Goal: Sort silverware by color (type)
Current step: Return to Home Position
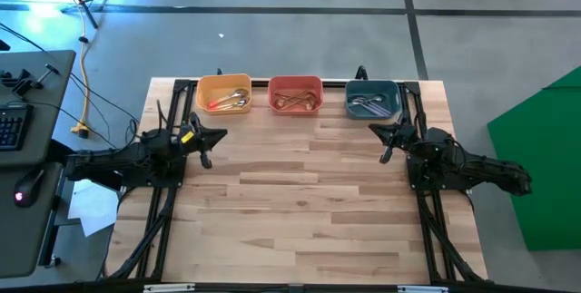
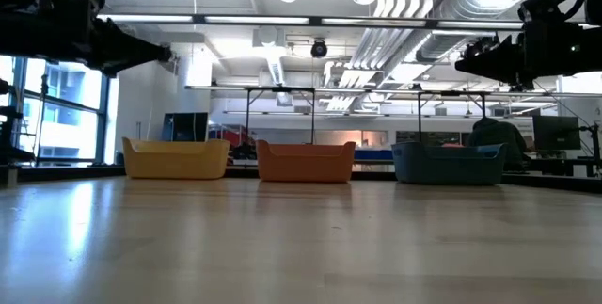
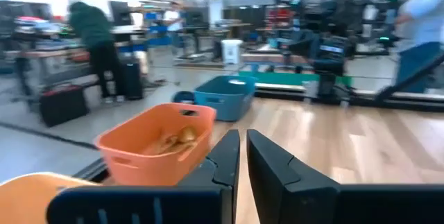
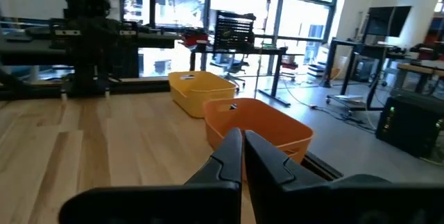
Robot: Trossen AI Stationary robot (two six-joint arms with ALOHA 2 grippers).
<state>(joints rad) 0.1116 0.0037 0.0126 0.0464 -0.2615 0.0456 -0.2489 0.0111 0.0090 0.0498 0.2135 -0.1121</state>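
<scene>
A yellow square plastic bin (image 1: pixel 223 79), a red-orange square plastic bin (image 1: pixel 295 80) and a teal square plastic bin (image 1: pixel 373 83) are lined up side by side, slightly apart, along the far edge of the pale wooden plank table (image 1: pixel 300 202). All of the small spoons are found inside these bins. Silver-bowled spoons with red-orange handles (image 1: pixel 227 103) lie in the yellow bin and all-gold spoons (image 1: pixel 298 102) in the red-orange bin. Silvery spoons (image 1: pixel 368 104), whose handle colour cannot be made out, lie in the teal bin.

The left gripper (image 3: pixel 243 137) is held above the table near its left edge, just in front of the yellow bin. Its fingers are drawn together with only a thin slit between them, and nothing is gripped. The right gripper (image 4: pixel 241 135) is held in the same way near the right edge, in front of the teal bin, its fingers likewise drawn together and empty
</scene>
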